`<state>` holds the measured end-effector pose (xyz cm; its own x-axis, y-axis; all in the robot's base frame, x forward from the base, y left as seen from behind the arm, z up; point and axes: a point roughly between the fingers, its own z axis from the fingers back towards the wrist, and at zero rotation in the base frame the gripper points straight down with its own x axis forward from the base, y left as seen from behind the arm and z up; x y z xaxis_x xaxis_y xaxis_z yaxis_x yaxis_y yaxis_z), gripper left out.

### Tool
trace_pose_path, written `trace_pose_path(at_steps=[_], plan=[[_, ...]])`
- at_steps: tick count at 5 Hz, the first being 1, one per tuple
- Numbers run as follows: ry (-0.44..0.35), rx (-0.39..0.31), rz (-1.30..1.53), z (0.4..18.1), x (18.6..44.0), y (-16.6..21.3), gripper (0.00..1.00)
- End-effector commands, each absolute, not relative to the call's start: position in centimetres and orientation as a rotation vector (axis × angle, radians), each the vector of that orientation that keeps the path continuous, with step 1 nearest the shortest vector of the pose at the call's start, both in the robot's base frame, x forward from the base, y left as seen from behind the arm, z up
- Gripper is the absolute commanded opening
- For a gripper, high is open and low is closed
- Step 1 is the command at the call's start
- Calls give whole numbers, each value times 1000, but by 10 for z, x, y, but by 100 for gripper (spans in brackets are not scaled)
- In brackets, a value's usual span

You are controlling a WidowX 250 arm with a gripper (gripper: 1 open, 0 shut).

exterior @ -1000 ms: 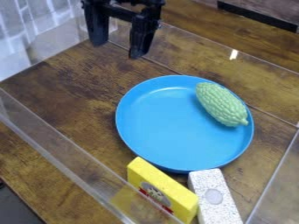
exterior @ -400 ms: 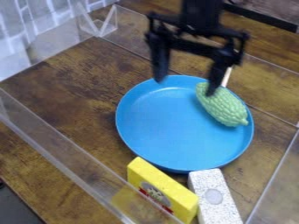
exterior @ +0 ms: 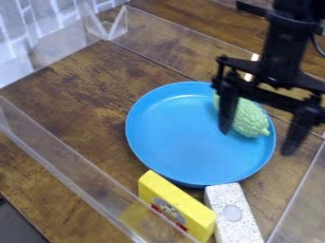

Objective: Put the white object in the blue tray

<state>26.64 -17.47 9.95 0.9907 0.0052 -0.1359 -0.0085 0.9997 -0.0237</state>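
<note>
1. dark wooden surface with clear plastic walls around it.
2. blue tray sits mid-surface; a bumpy green oval object rests on its right side.
3. black pincer points down over the tray's right edge, fingers wide apart, holding nothing, seemingly straddling the green object.
4. white object lies at the bottom edge, just outside the tray, beside a yellow block.

In front of the tray, two blocks are set side by side, the labelled block left of the dimpled block; an oval object lies in the tray's right part.
</note>
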Motion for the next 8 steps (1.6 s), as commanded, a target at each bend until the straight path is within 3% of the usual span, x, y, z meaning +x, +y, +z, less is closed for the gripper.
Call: trace_pose_path(at_steps=[1, 3, 4, 5, 8], plan=[[96, -52, 5, 108, 264, -181, 100], [109, -47, -77, 78, 256, -169, 100], [109, -56, -20, 48, 259, -172, 100], [109, -61, -18, 36, 259, -168, 100], [155, -40, -89, 26, 260, -163, 100]])
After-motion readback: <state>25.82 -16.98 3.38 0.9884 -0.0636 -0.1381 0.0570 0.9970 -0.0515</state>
